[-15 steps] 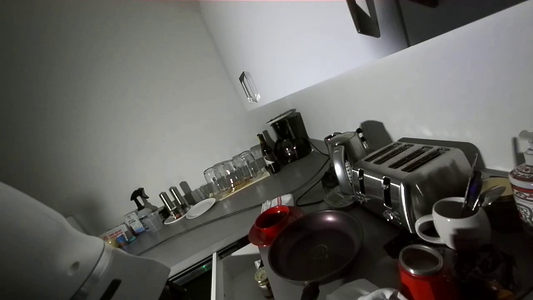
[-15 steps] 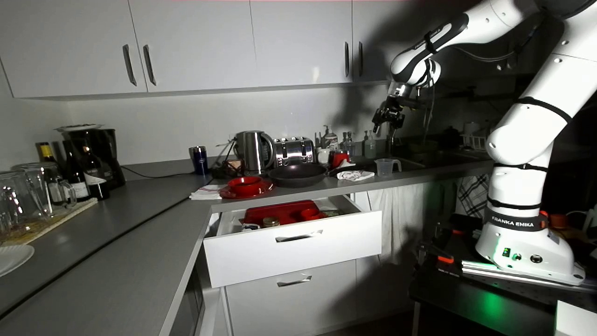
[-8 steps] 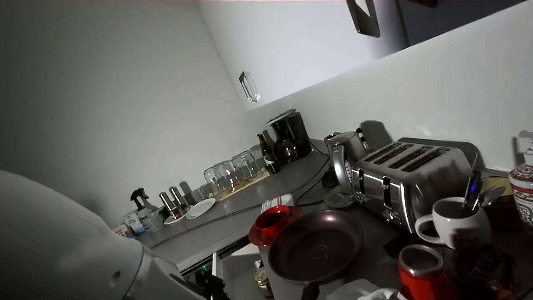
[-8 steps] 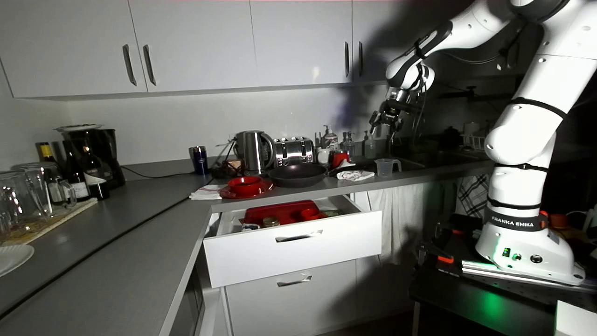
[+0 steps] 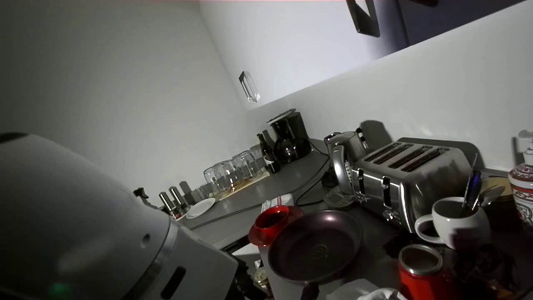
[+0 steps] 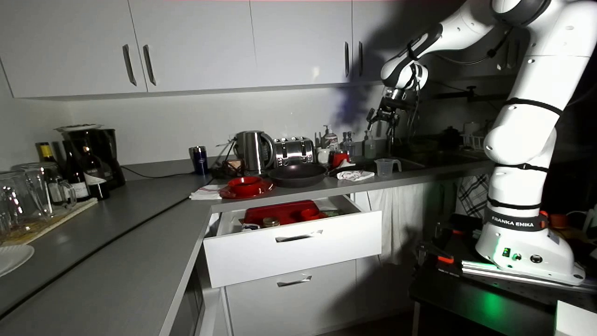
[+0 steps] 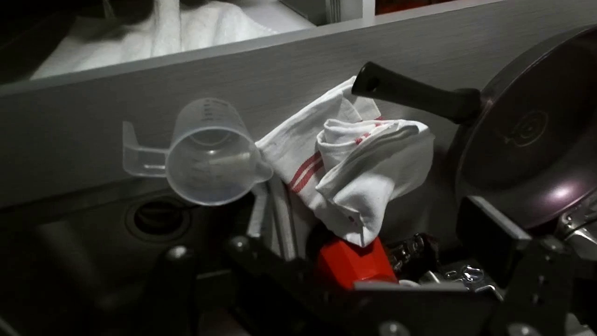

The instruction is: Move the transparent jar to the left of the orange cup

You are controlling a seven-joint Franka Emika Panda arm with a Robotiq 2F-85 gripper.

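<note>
The transparent jar is a clear jug with handle and wide rim. It stands upright on the counter in an exterior view [image 6: 385, 167] and in the wrist view [image 7: 200, 121], beside a cloth and the sink. It is out of view in the exterior view where the arm fills the lower left. The orange cup, reddish with a metal rim and dark inside, shows in both exterior views [image 5: 420, 283] [image 6: 339, 159]; in the wrist view [image 7: 357, 261] cloth and finger partly cover it. My gripper [image 6: 381, 125] is open above the counter, its fingers apart in the wrist view [image 7: 447, 252].
A pan [image 6: 298, 175] and a white-red cloth [image 6: 356, 175] lie left of the jar. The white mug [image 5: 462, 225] and toaster [image 5: 412, 179] stand behind. A red bowl [image 6: 246, 185] sits on a red plate. A drawer [image 6: 294, 247] stands open below.
In an exterior view the arm and gripper have moved slightly left; in another they have moved right, covering more of the drawer and far counter. The objects have not moved.
</note>
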